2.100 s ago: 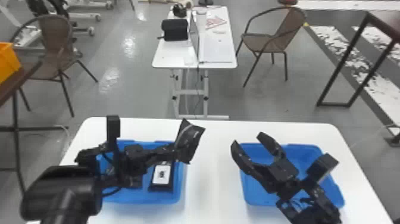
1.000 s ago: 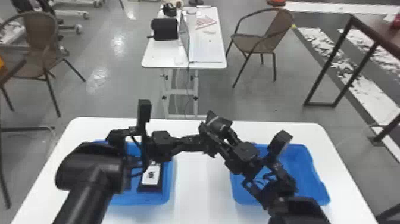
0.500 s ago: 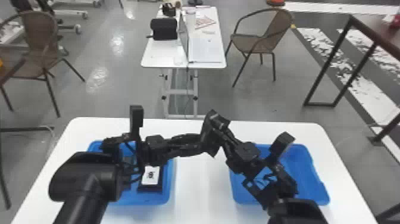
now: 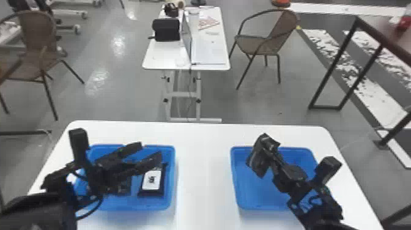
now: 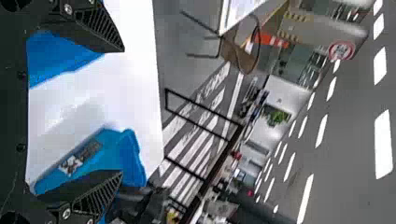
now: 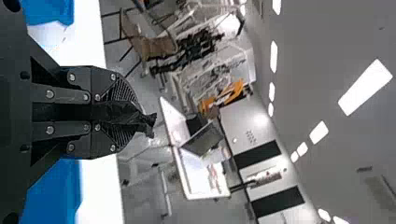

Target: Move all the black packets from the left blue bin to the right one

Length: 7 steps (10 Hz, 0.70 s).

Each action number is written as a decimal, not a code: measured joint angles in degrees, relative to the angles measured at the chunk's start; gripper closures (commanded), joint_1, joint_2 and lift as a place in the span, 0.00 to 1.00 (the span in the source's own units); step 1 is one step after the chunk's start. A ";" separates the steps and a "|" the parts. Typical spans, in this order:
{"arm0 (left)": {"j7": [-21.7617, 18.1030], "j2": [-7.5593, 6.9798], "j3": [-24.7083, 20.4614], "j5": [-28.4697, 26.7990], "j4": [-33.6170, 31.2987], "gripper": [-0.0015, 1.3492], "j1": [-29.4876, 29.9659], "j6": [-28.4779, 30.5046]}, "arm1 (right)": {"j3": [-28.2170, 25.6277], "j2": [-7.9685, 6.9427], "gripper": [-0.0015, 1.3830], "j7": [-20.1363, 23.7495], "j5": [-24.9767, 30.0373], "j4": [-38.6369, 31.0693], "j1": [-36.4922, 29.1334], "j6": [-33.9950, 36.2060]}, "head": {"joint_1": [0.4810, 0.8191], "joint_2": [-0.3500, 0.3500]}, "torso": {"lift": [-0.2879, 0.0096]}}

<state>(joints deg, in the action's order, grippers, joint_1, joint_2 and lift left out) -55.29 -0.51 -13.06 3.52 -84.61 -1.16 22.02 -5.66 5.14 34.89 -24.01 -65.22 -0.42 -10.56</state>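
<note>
White table [image 4: 204, 171]: smooth top, rounded far corners, both bins sitting right on it
Left blue bin [image 4: 153, 206]: upright, over on the robot's left
Right blue bin [image 4: 235, 183]: upright too, across on the robot's right
Gap: white tabletop between them, bins well apart

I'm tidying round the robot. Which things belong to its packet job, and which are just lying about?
Job:
- left blue bin
- white-labelled black packet inside it
- dark item beside that, partly hidden
- black packet in the jaws of the right gripper
- right blue bin
- near white table

Not job:
- laptop on far white table
- two brown chairs
</note>
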 measured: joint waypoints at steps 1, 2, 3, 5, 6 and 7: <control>2.85 0.16 -2.49 1.57 -1.91 0.11 2.39 0.14 | -1.50 1.30 0.37 0.21 -0.44 4.68 1.04 0.02 | 0.63 0.40 | 0.97; 4.06 0.40 -4.52 2.55 -2.51 0.12 3.84 0.53 | -1.90 2.42 0.05 1.60 -1.56 9.26 2.74 0.13 | 0.63 0.41 | 0.97; 4.11 0.49 -5.97 2.85 -2.63 0.12 4.57 0.81 | -1.98 2.85 0.05 2.72 -1.96 12.05 4.38 0.20 | 0.63 0.42 | 0.97; 5.33 0.51 -8.12 1.69 -3.52 0.12 5.63 0.51 | -2.04 2.14 0.16 2.74 -3.62 10.47 4.43 -2.17 | 0.63 0.45 | 0.97; 6.99 0.51 -9.94 -0.06 -4.37 0.12 6.16 0.80 | -2.13 1.13 0.18 2.64 -5.76 6.80 2.81 -3.16 | 0.63 0.50 | 0.97; 9.47 0.51 -12.10 -2.83 -5.45 0.12 6.39 1.88 | -2.16 0.17 0.18 2.63 -7.29 2.46 0.91 -3.44 | 0.63 0.56 | 0.97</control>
<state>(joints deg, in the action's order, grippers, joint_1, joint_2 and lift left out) -45.82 0.00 -25.16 0.69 -90.06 5.24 23.91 -7.82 5.31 37.52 -31.30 -62.76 0.49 -14.00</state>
